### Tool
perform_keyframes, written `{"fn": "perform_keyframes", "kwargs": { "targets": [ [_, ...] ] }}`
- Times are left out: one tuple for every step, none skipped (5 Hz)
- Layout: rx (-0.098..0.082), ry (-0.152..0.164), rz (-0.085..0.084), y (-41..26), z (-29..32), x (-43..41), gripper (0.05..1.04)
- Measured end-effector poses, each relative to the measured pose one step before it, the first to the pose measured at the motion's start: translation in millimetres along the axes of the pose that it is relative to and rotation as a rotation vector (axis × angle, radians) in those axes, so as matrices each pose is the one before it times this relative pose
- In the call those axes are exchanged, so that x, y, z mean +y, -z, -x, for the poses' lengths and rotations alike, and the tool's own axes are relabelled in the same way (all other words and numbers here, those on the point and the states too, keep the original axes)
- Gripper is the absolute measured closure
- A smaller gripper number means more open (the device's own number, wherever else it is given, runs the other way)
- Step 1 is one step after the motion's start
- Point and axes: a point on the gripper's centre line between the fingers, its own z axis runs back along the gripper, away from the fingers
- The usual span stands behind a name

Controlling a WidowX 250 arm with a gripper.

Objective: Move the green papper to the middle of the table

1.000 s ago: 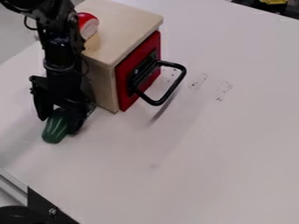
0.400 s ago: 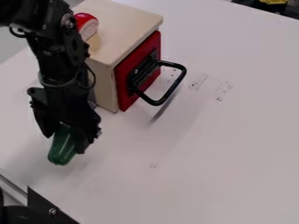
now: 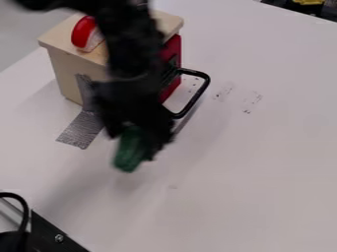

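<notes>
The tool [image 3: 135, 145] grips 1 oblong green pepper [image 3: 129, 158], near a boxy wooden cabinet [image 3: 67, 74] and wrinkled grey tape [image 3: 81, 131].

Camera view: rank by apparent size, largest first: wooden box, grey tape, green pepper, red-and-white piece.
1. wooden box
2. grey tape
3. green pepper, red-and-white piece: too close to rank; gripper partly hides the pepper.

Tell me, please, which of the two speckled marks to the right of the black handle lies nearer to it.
The left mark in the view: it lies closer to the handle, while the right mark sits farther off and slightly lower.
</notes>
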Motion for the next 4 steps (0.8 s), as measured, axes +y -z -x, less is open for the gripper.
{"fn": "perform_keyframes", "kwargs": {
  "targets": [
    [0.0346, 0.0574, 0.0157, 20.65, -51.38, -31.79, 0.224],
    [0.0689, 0.0259, 0.0104, 22.23, -35.58, -19.22, 0.224],
    [0.0428, 0.0348, -0.0269, 12.66, -23.96, -18.59, 0.224],
    [-0.0033, 0.0068, -0.0058, -0.57, -0.71, -6.73, 0.162]
  ]
}}
